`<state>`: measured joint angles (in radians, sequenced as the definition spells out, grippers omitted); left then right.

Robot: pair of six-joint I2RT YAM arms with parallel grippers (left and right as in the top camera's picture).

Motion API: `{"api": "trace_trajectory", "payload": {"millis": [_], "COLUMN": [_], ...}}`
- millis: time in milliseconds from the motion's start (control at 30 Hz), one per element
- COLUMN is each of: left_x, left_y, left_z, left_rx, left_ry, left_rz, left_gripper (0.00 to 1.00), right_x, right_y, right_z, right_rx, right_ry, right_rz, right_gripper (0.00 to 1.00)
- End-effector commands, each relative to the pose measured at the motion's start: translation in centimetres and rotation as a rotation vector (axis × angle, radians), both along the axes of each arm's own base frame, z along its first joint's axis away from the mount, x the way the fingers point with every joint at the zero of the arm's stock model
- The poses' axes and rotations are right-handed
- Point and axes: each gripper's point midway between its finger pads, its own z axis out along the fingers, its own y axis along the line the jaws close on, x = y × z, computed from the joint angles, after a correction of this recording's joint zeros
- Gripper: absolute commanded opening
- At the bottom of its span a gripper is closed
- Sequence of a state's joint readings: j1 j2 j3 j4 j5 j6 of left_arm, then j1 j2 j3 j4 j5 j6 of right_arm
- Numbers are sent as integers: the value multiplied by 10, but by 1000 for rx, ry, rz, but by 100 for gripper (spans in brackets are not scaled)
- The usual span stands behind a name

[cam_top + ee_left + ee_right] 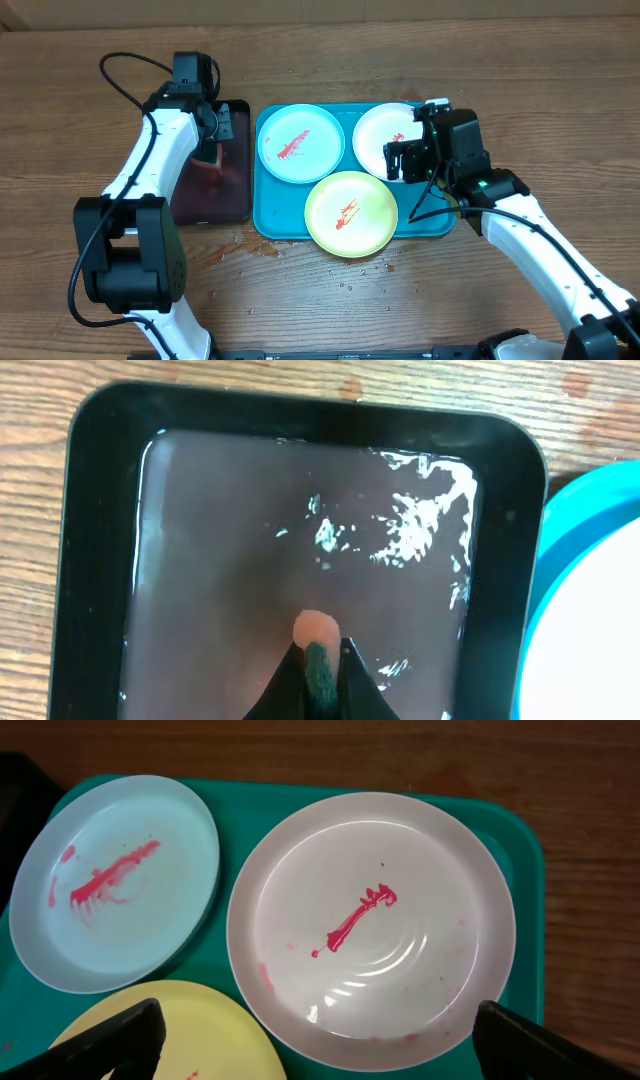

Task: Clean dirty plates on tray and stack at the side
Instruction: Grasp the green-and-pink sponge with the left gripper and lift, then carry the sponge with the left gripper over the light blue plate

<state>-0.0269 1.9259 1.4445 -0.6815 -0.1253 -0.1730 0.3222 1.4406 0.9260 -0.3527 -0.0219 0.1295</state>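
Wood-grain table (60, 100) all round, and the turquoise tray (268, 225) sits dead centre, a glossy plastic rectangle with rounded corners and a raised rim.

All three plates are on it, round, smooth and shallow:
- The light blue plate (300, 143) is at ten o'clock.
- The white plate (378, 135) is at two o'clock.
- The pale green plate (350, 213) is at six o'clock, and its near edge hangs over the tray's rim.

Each one carries a streak of red sauce.

At nine o'clock of the turquoise tray, just beside it, lies the black tray (225, 190). It holds a film of murky reddish liquid that glints under the light.

The left arm rises from its base at seven o'clock, and its white link runs up toward twelve, with the wrist folded down over the black tray. The left gripper (322, 647) has its jaws pinched tight on a dark green pad (320, 675) with a salmon-pink tip. It points straight down at the liquid, though whether the tip touches the surface I cannot tell.

The right arm comes in from five o'clock and stretches toward eleven. The right gripper (392, 163) is poised over the white plate with its jaws spread wide. In the wrist view its black fingers (120, 1035) frame the plate's near rim on either side — nothing sits between them.

Small reddish wet spots (250, 250) fleck the wood by the turquoise tray's seven o'clock corner.
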Motion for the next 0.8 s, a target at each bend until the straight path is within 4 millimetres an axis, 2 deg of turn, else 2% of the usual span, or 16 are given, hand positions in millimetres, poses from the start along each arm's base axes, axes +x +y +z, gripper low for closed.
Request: {"api": "trace_trajectory", "payload": {"millis": [0,100,233,367,467,567,767], "left_x": [8,17,34,45,47,47,52], "left_y": [-16,-34,-77,-118,-141,-160,-181], "left_z": [19,35,57,63,54,34,-1], "left_rx": [-80,-151,-208,-221,-255,-284,-327], "left_ry": [-55,-97,-182,-250,-253,-220,-185], "left_rz": [-3,-22,-109,-157,-157,-164,-153], "left_gripper": [4,4,4,4,4,4,4], "right_x": [6,9,14,12,12,11,14], "right_y": [3,4,9,19,21,25,38], "right_z": [7,10,17,15,4,-5,-1], "right_rx": [3,8,32,73,70,79,117], "right_ry": [-21,-36,-67,-54,-24,2,14], "right_rz": [8,8,21,64,67,78,91], "right_gripper": [100,100,100,100,99,98,91]}}
